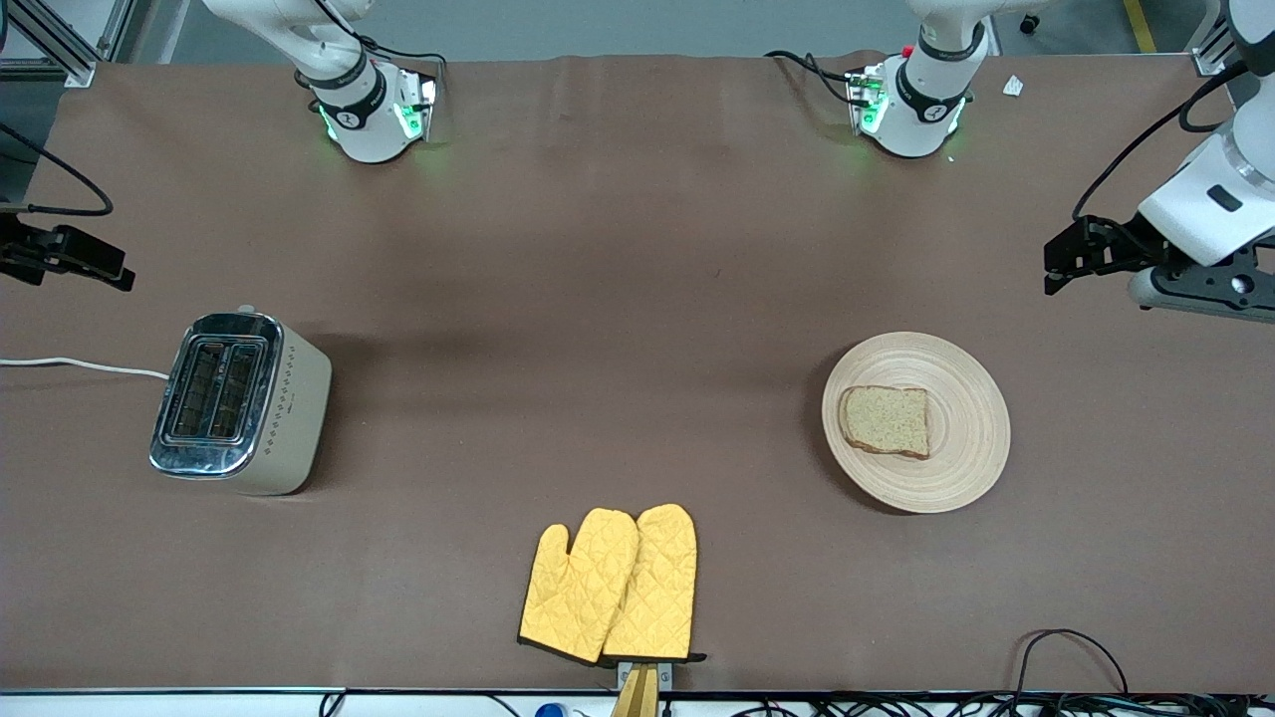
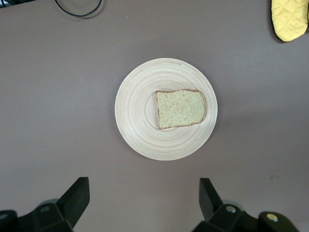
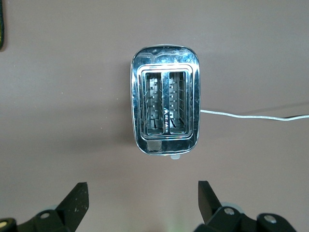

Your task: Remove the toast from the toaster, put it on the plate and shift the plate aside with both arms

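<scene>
The toast point(image 1: 887, 420) lies flat on the round wooden plate point(image 1: 961, 438), toward the left arm's end of the table. My left gripper point(image 1: 1058, 267) hangs open and empty in the air beside the plate, over bare table. From the left wrist, the plate point(image 2: 140, 116) and the toast point(image 2: 181, 108) show past that gripper point(image 2: 144, 194), apart from its fingers. My right gripper point(image 1: 112, 273) hovers open and empty at the right arm's end of the table, near the toaster point(image 1: 239, 403).
In the right wrist view, both slots of the chrome-topped toaster point(image 3: 165, 113) are empty past the right gripper point(image 3: 143, 195), and its white cord point(image 3: 251, 116) trails off. Two yellow oven mitts point(image 1: 613, 588) lie at the table edge nearest the front camera. Cables point(image 1: 1071, 657) loop at that edge.
</scene>
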Controlling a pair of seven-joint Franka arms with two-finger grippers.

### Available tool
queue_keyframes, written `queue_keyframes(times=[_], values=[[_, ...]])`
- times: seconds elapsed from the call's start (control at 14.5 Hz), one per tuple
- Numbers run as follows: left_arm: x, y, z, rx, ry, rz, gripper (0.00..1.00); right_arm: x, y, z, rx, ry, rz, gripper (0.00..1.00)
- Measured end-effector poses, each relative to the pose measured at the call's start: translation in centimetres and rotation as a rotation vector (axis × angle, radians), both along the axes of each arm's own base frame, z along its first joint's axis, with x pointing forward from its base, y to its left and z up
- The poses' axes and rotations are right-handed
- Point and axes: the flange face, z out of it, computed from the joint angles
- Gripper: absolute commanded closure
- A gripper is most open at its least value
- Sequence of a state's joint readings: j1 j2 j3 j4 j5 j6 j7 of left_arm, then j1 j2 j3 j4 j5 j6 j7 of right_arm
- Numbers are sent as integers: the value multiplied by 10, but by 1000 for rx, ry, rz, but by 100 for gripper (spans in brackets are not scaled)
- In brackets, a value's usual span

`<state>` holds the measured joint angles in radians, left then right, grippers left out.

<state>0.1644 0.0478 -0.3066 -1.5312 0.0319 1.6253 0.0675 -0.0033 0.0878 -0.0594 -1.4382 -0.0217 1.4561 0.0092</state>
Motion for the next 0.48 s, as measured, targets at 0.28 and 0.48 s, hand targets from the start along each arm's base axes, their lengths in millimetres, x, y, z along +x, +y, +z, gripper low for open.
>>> queue_keyframes(times=[0.28,0.48], values=[[0,4,2,1,5,10,0,0,0,-2,1,5,0,0],[0,4,2,7,6,12,0,0,1,-2,1,7,1,0]])
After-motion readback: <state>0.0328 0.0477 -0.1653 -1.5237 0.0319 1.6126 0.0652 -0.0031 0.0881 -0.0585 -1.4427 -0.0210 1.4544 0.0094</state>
